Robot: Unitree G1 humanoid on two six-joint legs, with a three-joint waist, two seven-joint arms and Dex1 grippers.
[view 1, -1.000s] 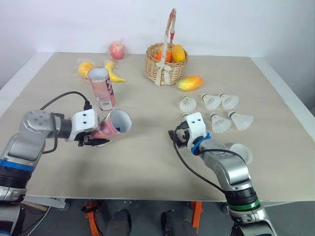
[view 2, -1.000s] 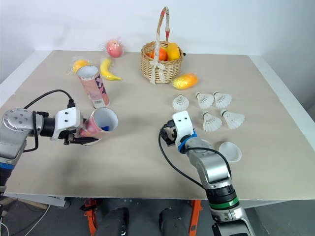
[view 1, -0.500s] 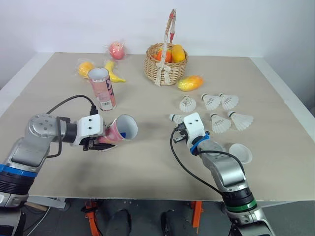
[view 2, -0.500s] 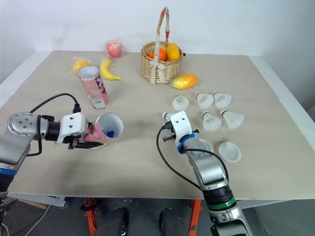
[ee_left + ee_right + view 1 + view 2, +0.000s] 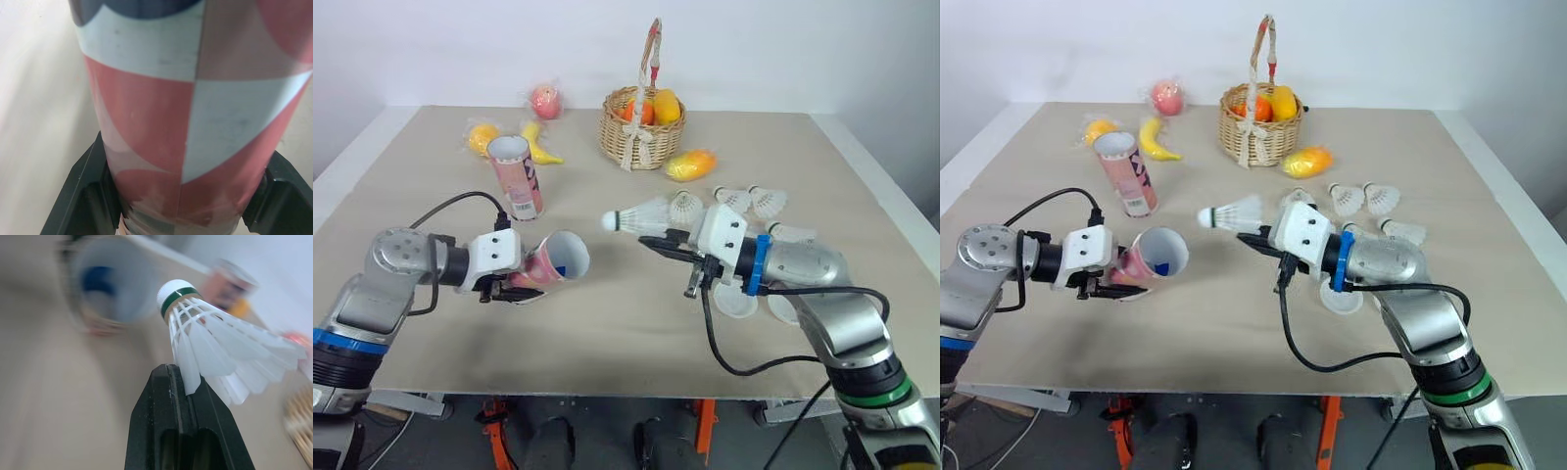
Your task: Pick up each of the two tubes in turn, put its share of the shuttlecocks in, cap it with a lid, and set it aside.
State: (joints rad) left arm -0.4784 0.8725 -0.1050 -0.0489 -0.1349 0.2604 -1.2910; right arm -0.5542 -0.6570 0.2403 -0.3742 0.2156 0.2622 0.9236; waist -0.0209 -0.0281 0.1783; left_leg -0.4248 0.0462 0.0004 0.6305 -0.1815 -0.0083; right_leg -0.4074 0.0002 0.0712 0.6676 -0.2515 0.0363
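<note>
While left end effector (image 5: 514, 286) clamps a tilted tube (image 5: 551, 262), right end effector (image 5: 658, 240) pinches a shuttlecock (image 5: 641, 216).

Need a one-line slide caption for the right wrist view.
Right gripper pinches a shuttlecock by its feathers, cork pointing toward the open mouth of the tube beyond.

The left arm is bent at the elbow over the near left part of the table (image 5: 607, 338), and the left gripper (image 5: 509, 286) is clamped on a tilted tube (image 5: 553, 262). The right arm is stretched toward the left edge, raised above the middle, and the right gripper (image 5: 658, 241) is pinched on a shuttlecock (image 5: 636, 217).
</note>
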